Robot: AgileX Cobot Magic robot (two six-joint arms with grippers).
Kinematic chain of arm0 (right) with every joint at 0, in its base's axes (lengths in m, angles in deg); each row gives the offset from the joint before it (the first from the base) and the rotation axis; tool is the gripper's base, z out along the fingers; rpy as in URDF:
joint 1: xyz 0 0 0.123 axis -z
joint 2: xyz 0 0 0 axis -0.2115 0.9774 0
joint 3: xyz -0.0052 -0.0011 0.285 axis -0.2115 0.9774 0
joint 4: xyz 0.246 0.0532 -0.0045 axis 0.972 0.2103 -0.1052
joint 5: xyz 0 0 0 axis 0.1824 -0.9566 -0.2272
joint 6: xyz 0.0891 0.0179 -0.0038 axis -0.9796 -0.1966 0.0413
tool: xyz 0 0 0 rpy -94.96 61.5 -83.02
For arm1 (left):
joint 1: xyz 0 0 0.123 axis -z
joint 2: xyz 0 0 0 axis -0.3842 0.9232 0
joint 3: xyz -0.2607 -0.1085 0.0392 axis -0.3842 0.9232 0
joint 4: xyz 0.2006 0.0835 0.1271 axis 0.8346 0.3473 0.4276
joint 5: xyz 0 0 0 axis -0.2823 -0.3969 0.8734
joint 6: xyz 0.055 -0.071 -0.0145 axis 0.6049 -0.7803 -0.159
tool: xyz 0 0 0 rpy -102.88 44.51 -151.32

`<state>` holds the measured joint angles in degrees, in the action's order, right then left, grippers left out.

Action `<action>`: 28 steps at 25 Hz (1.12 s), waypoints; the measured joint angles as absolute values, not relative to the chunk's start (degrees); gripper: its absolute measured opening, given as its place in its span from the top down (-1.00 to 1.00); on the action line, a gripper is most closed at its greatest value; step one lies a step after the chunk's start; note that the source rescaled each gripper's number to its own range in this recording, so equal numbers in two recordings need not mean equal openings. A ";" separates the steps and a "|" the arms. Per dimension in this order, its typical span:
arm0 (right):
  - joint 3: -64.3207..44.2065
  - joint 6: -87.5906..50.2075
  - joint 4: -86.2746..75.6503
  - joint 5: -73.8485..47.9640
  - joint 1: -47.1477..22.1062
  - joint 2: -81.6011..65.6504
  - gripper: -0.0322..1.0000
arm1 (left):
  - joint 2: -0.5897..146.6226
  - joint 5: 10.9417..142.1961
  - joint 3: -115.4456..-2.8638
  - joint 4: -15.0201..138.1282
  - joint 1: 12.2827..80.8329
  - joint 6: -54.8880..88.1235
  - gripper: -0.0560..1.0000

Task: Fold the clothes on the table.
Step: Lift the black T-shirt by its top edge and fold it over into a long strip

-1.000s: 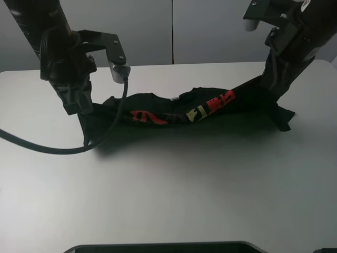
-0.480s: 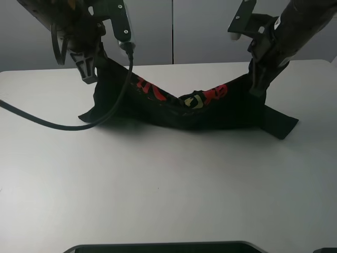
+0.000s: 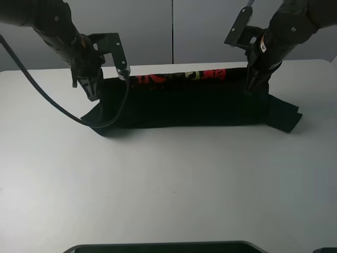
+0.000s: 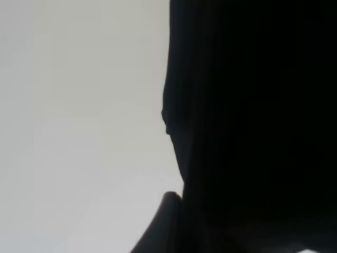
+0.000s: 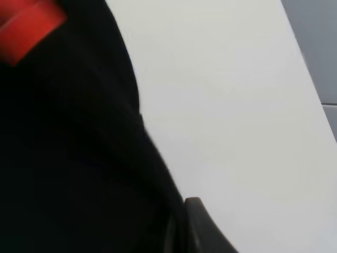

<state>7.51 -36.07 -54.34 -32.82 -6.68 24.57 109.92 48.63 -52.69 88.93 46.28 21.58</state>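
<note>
**Stretching the garment before laying a fold.** The black T-shirt (image 3: 184,103) lies as a wide band across the far half of the white worktop (image 3: 168,184). Its far edge is pulled straight and shows the red and yellow print (image 3: 181,75). The near edge and both sleeve ends rest on the worktop. The left end effector (image 3: 93,90) is at the shirt's far left corner and the right end effector (image 3: 251,84) at its far right corner. Cloth fills about half of both wrist views. The taut edge between the two suggests that each is closed on fabric. A black cable (image 3: 63,108) loops down beside the shirt's left sleeve.

The step in hand appears to be carrying the held edge over the shirt's body. To do it well:
- Keep both corners level and equally tensioned.
- Move the arms together so the edge stays parallel to the near hem.
- Lower the edge before releasing.
- Keep the cable off the cloth.

The right sleeve (image 3: 284,113) juts past the shirt's body and will probably need tucking in.
</note>
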 joint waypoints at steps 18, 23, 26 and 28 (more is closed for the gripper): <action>7.51 -55.22 -72.85 -26.58 -6.68 36.42 0.90 | 119.84 62.16 -52.69 90.98 45.52 21.68 0.89; 7.51 -57.91 -76.26 -24.16 -6.68 36.50 0.71 | 121.35 62.58 -52.69 91.20 45.37 21.68 0.89; 7.51 -60.59 -78.64 -23.93 -6.68 36.50 0.53 | 121.35 63.30 -52.69 91.20 44.96 21.68 0.89; 7.51 -62.68 -80.30 -23.93 -6.68 36.50 0.37 | 121.35 63.40 -52.69 91.20 44.85 21.68 0.89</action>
